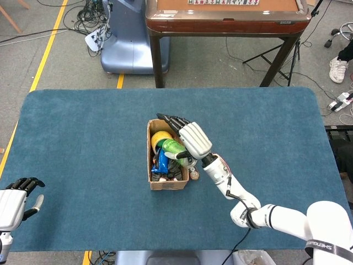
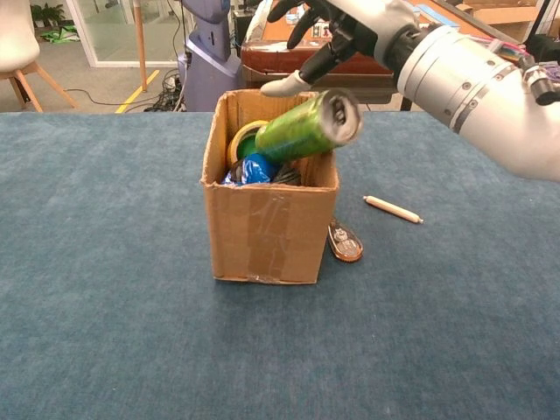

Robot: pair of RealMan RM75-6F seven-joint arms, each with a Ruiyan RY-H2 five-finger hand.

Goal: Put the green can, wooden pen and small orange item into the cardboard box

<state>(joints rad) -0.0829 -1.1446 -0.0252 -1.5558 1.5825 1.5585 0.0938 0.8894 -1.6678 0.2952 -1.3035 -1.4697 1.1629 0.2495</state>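
The cardboard box [image 1: 167, 183] [image 2: 271, 227] stands mid-table with several items inside. The green can [image 2: 306, 127] [image 1: 172, 147] lies tilted, its lower end inside the box and its top sticking out over the right rim. My right hand [image 2: 337, 31] [image 1: 191, 138] hovers just above the can with fingers spread, and its thumb tip is close to the can's upper side without gripping it. The wooden pen [image 2: 393, 209] lies on the cloth right of the box. The small orange item [image 2: 346, 244] [image 1: 194, 175] leans against the box's right side. My left hand [image 1: 17, 200] hovers empty at the near left edge.
Inside the box are a yellow tape roll [image 1: 160, 138] [image 2: 241, 140] and a blue item [image 1: 162, 162] [image 2: 249, 169]. A wooden table [image 1: 226, 22] and a blue robot base [image 1: 129, 44] stand beyond the far edge of the blue-covered table [image 1: 83, 138].
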